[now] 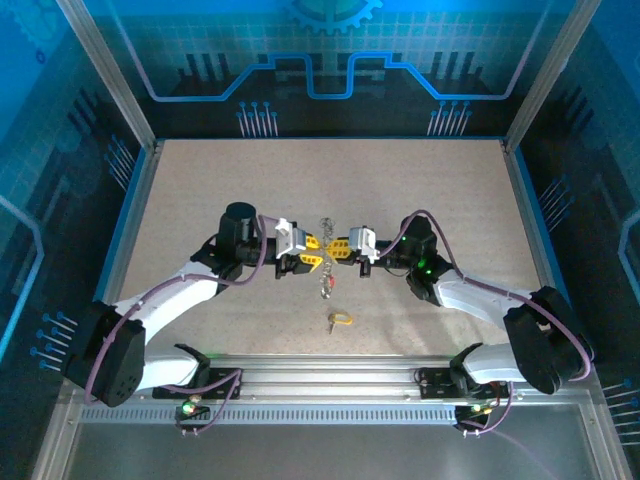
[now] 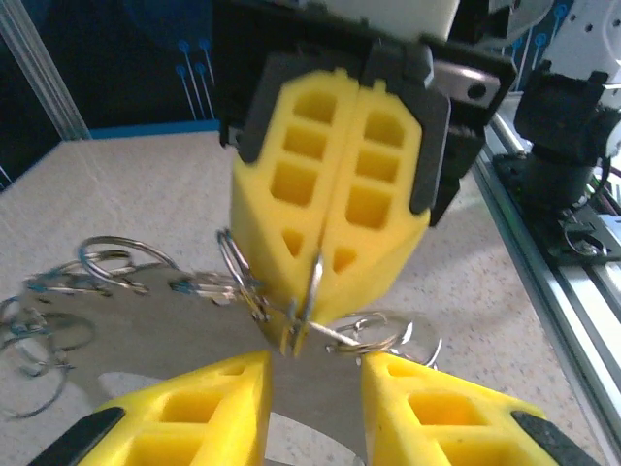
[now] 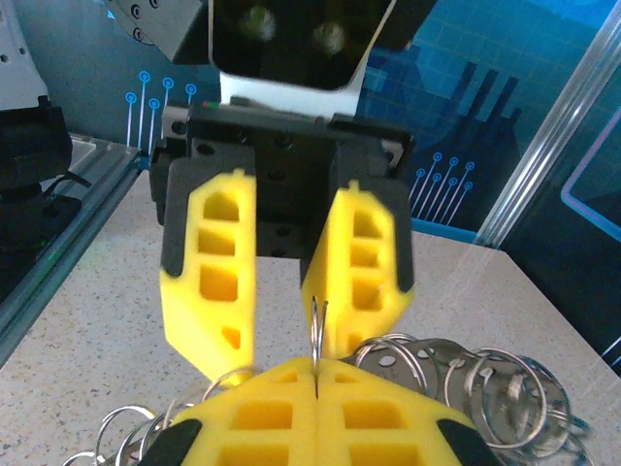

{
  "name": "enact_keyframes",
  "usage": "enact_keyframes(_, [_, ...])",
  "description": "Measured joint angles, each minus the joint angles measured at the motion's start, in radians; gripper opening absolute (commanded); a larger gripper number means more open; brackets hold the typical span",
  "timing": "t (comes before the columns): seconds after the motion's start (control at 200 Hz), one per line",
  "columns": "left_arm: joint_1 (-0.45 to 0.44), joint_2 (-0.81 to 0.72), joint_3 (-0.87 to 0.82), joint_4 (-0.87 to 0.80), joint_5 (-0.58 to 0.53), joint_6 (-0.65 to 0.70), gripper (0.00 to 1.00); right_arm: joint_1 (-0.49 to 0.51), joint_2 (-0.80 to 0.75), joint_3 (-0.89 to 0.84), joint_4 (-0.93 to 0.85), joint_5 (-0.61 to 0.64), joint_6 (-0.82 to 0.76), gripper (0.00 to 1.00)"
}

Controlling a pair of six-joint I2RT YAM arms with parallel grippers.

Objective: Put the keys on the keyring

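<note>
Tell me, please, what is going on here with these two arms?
The right gripper is shut on a thin silver ring of the keyring at the middle of the table. The left gripper faces it with its jaws apart, gripping nothing. A yellow-headed key lies on the table nearer the arm bases, not yet on the ring.

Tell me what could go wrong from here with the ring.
1. The right gripper pinches the thin ring at its very fingertips while the left gripper is open: the ring may twist or slip out.
2. The chain of rings trailing from it could snag the left fingers.
3. The yellow key lies apart on the table, unheld.
</note>
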Motion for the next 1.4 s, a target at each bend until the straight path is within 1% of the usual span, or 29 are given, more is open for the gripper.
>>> enact_keyframes(0.125, [0.000, 0.000, -0.002, 0.069, 0.001, -0.042, 0.30, 0.000, -0.003, -0.002, 0.000, 0.000, 0.000, 0.00])
enact_keyframes(0.165, [0.000, 0.000, -0.003, 0.084, 0.003, -0.052, 0.23, 0.000, -0.006, -0.004, 0.000, 0.000, 0.000, 0.00])
enact_keyframes(0.185, [0.000, 0.000, -0.003, 0.088, 0.006, -0.063, 0.19, 0.000, -0.008, -0.006, 0.000, 0.000, 0.000, 0.00])
enact_keyframes(0.19, [0.000, 0.000, -0.003, 0.089, 0.008, -0.061, 0.16, 0.000, -0.008, -0.006, 0.000, 0.000, 0.000, 0.00])
enact_keyframes(0.255, [0.000, 0.000, -0.004, 0.098, 0.020, -0.074, 0.06, 0.000, -0.013, -0.010, 0.002, 0.001, 0.000, 0.00])
enact_keyframes(0.285, [0.003, 0.000, -0.004, 0.101, 0.027, -0.079, 0.03, 0.000, -0.015, -0.012, 0.004, 0.004, 0.000, 0.00])
enact_keyframes(0.345, [0.006, 0.000, -0.004, 0.105, 0.037, -0.078, 0.02, -0.002, -0.018, -0.014, 0.006, 0.005, 0.000, 0.00])
enact_keyframes(0.435, [0.006, 0.000, -0.004, 0.099, 0.041, -0.066, 0.02, -0.003, -0.019, -0.014, 0.005, 0.003, 0.000, 0.00])
enact_keyframes(0.48, [0.006, -0.001, -0.003, 0.086, 0.041, -0.050, 0.04, -0.003, -0.020, -0.014, 0.001, 0.003, 0.000, 0.00])
enact_keyframes(0.505, [0.006, -0.002, 0.000, 0.071, 0.041, -0.037, 0.08, -0.003, -0.020, -0.014, -0.004, 0.003, 0.000, 0.00])
enact_keyframes(0.53, [0.006, -0.003, 0.006, 0.049, 0.041, -0.023, 0.17, -0.003, -0.021, -0.015, -0.007, 0.003, 0.000, 0.00])
enact_keyframes(0.55, [0.006, -0.005, 0.011, 0.033, 0.040, -0.003, 0.21, -0.003, -0.021, -0.016, -0.010, 0.002, -0.001, 0.00])
enact_keyframes(0.615, [0.005, -0.008, 0.032, -0.036, 0.041, 0.039, 0.28, -0.003, -0.025, -0.020, -0.012, 0.002, -0.001, 0.00])
enact_keyframes(0.66, [0.005, -0.012, 0.046, -0.086, 0.041, 0.071, 0.31, -0.005, -0.031, -0.024, -0.014, 0.002, -0.001, 0.00])
enact_keyframes(0.805, [0.005, -0.019, 0.084, -0.221, 0.041, 0.155, 0.32, -0.005, -0.045, -0.027, -0.017, 0.001, -0.001, 0.00])
enact_keyframes(0.93, [0.006, -0.019, 0.089, -0.270, 0.041, 0.177, 0.31, -0.005, -0.047, -0.027, -0.018, 0.000, -0.001, 0.00])
enact_keyframes(1.286, [0.013, -0.019, 0.088, -0.190, 0.041, 0.125, 0.31, -0.005, -0.048, -0.027, -0.033, -0.015, -0.005, 0.00])
enact_keyframes(1.401, [0.013, -0.019, 0.088, -0.178, 0.045, 0.120, 0.24, -0.005, -0.048, -0.027, -0.034, -0.015, -0.005, 0.00])
